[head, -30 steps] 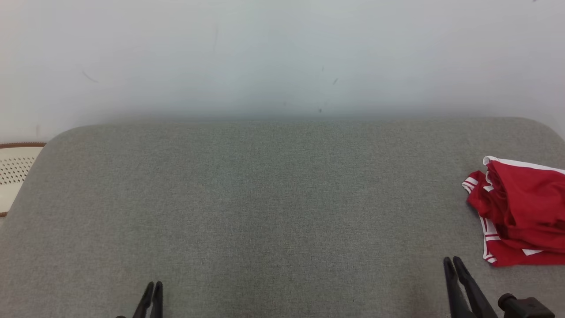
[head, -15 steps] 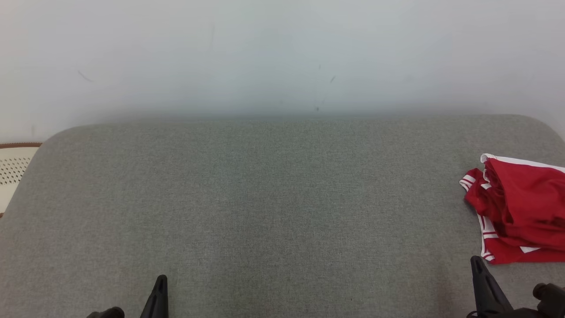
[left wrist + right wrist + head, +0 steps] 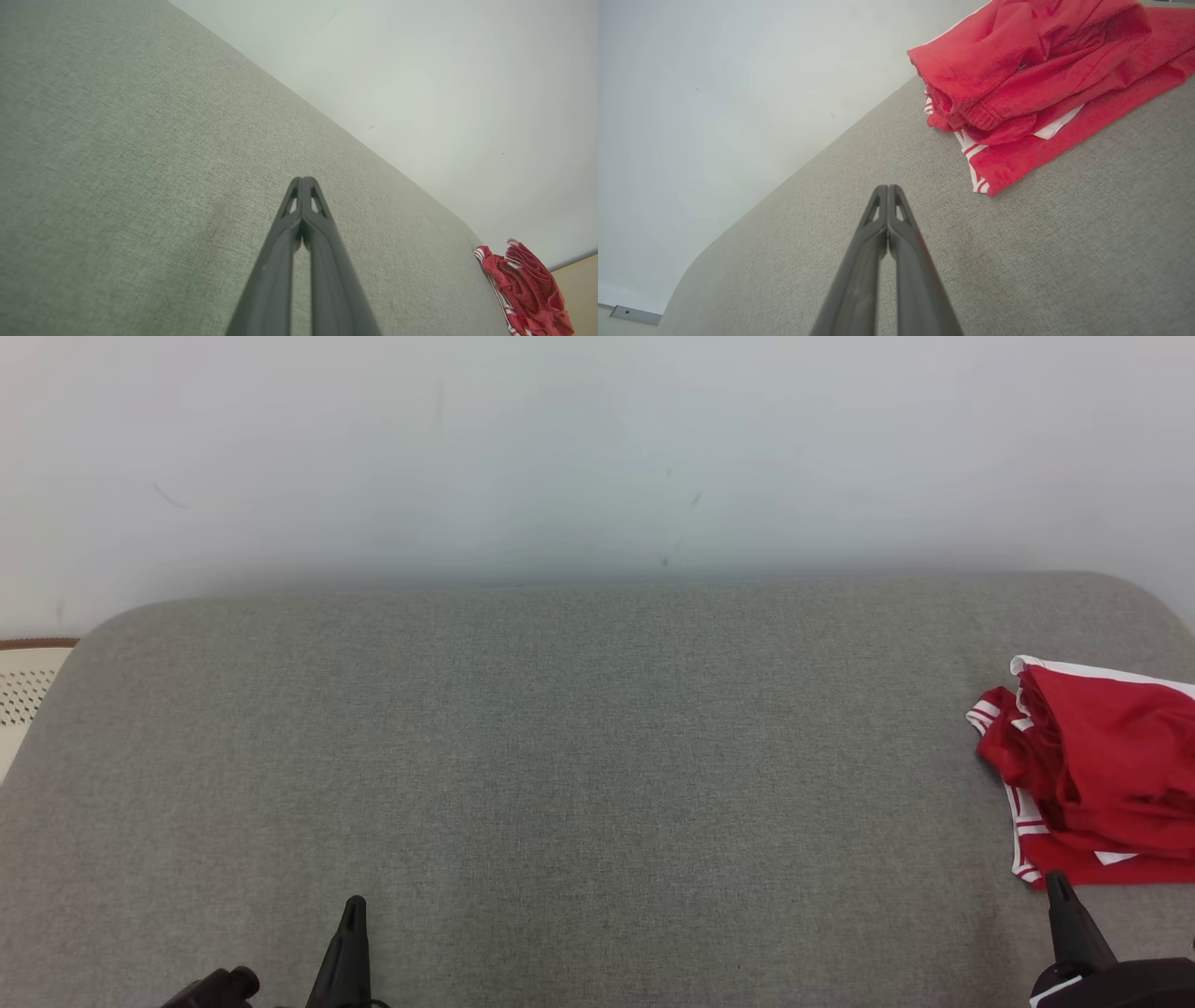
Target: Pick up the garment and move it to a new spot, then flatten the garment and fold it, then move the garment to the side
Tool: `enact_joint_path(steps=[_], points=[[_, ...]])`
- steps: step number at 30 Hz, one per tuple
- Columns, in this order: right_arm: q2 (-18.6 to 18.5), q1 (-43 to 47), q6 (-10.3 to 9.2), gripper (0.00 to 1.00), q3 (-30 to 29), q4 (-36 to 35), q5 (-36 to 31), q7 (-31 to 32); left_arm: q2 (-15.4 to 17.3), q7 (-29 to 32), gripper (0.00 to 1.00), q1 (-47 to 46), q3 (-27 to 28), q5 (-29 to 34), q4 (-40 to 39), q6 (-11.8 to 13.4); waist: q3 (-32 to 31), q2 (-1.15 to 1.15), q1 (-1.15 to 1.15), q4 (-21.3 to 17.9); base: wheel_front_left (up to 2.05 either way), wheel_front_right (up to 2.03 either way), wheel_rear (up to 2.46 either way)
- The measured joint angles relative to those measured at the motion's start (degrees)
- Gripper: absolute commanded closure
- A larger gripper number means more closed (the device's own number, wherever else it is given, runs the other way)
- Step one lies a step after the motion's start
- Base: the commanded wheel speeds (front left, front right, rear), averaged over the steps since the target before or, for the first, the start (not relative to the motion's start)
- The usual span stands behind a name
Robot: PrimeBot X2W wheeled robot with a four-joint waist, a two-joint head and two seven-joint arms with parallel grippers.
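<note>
The garment point(image 3: 1102, 775) is a crumpled red piece with white stripes, lying at the right edge of the grey cushioned surface point(image 3: 579, 756). It also appears far right in the left wrist view as the garment point(image 3: 528, 289) and near the top right as the garment point(image 3: 1041, 84) in the right wrist view. My right gripper point(image 3: 1058, 882) is shut and empty, its tip just below the garment's near corner. Fingertips pressed together show on the right gripper point(image 3: 887, 188). My left gripper point(image 3: 354, 905) is shut and empty at the lower left, far from the garment; the left gripper point(image 3: 303, 180) hovers over bare fabric.
A pale wall point(image 3: 597, 448) rises behind the grey surface. A cream perforated object point(image 3: 23, 695) with a brown rim sits past the left edge. The surface has rounded far corners.
Both grippers have closed. The right gripper moved right, nearer the garment's near corner; the left gripper shifted slightly right and forward. The camera view drifted a little.
</note>
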Motion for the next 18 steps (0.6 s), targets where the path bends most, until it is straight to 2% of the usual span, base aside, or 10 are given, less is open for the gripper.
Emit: enact_joint_path(steps=[18], points=[[-1.16, -5.46, -0.02, 1.0, -7.06, 7.47, 14.51, 5.39, -1.22, -0.14, 1.0, -3.77, -2.02, -14.93, 3.23, -2.48, 0.37, 0.0, 0.0, -0.63, 0.0, 0.0, 0.0]])
